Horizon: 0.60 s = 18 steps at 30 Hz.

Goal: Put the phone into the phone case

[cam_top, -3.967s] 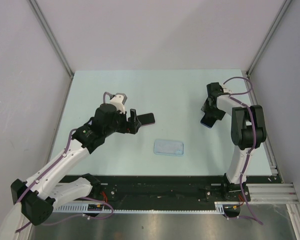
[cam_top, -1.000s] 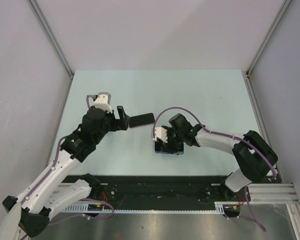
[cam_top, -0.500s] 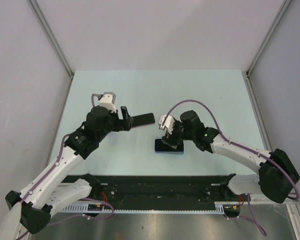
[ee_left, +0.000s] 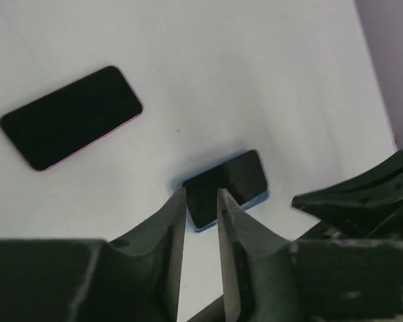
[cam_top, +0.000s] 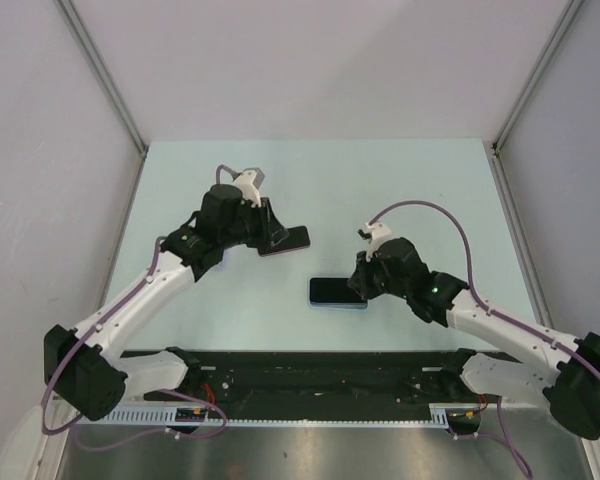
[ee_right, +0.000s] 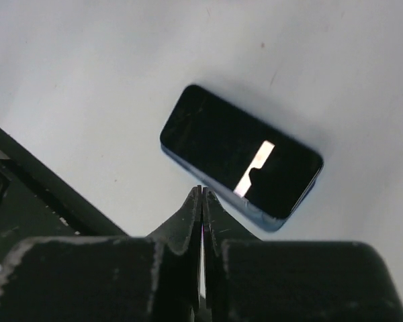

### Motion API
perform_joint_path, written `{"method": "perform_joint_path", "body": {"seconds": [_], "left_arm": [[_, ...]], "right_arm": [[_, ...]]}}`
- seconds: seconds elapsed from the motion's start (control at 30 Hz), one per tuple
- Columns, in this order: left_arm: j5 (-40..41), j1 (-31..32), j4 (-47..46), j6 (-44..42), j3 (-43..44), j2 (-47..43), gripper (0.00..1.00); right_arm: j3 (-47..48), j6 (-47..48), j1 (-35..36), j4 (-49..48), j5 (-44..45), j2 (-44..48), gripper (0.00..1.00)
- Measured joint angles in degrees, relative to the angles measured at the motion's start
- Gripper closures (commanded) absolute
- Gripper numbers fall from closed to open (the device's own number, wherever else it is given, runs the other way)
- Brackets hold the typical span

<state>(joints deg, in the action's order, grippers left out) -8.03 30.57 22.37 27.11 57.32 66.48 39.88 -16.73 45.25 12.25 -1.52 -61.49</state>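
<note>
The phone lies screen up inside the light blue phone case near the table's front middle; the case's rim shows around it. In the right wrist view the phone sits just beyond my right gripper, which is shut and empty. From above, that right gripper is at the phone's right end. My left gripper hovers farther back with its jaws narrowly apart and nothing between them. Past the left gripper I see the cased phone.
A second dark phone with a pink rim lies on the pale table beside the left gripper, also in the left wrist view. The black rail runs along the front edge.
The right gripper has drawn back off the phone toward the right and shut. The left gripper's jaws have narrowed, and it has swung back and to the right over the pink-rimmed phone.
</note>
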Motion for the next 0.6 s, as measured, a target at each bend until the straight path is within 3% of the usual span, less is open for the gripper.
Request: {"method": "perform_joint_path", "body": {"seconds": [0.1,0.3,0.6], "left_arm": [[-2.4,0.0,-1.5,1.0,2.9,3.6,1.0],[-5.8,0.0,-4.5,2.1,8.3,14.9,1.0],[-8.4,0.2,-4.8,2.9,11.9,32.2,1.0]], "right_arm": [[-3.4,-7.1,-0.2,1.8,-0.2,3.3,1.0],[-8.2,-17.8,-0.3,4.0,-1.0,4.3,1.0],[-15.4,-25.3,1.9,0.5,-4.4,3.5,1.0]]}}
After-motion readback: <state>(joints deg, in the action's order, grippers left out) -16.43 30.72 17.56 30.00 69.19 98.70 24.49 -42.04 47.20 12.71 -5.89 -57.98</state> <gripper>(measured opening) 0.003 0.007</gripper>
